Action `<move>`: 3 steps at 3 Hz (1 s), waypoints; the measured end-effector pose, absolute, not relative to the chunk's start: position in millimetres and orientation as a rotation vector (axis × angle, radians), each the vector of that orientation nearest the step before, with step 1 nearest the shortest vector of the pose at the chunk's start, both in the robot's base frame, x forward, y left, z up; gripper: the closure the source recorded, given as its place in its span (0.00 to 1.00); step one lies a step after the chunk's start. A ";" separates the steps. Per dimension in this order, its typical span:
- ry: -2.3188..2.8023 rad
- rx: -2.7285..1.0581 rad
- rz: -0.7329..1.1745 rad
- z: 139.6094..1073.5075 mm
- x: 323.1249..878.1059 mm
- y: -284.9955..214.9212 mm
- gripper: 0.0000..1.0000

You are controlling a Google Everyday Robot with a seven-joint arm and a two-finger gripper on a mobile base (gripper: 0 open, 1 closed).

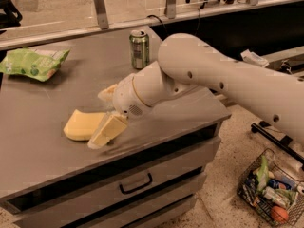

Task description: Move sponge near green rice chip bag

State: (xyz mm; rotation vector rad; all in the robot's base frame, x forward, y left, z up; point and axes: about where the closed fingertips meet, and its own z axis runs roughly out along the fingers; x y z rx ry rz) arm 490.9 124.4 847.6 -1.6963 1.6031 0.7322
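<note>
The pale yellow sponge (pixel 81 125) lies flat on the grey table top (pixel 42 151), left of centre. My gripper (pixel 103 112) is at the sponge's right end, held low over the table on the big white arm (pixel 228 84). Its yellowish fingers are spread open. The near finger (pixel 108 130) lies over the sponge's right front corner and the far finger (pixel 107 93) is just behind the sponge. The green rice chip bag (pixel 32 63) lies flat at the far left of the table, well apart from the sponge.
A green soda can (pixel 139 49) stands upright at the back of the table, behind the arm. The table's front edge with drawers (pixel 135 183) is close below the gripper. A wire basket of items (pixel 270 194) sits on the floor at the right.
</note>
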 end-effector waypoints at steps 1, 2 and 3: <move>1.640 -1.708 0.743 843.8 483.8 124.9 0.42; 1.664 -1.715 0.747 842.0 480.7 125.5 0.64; 1.684 -1.683 0.735 848.6 485.7 118.4 0.88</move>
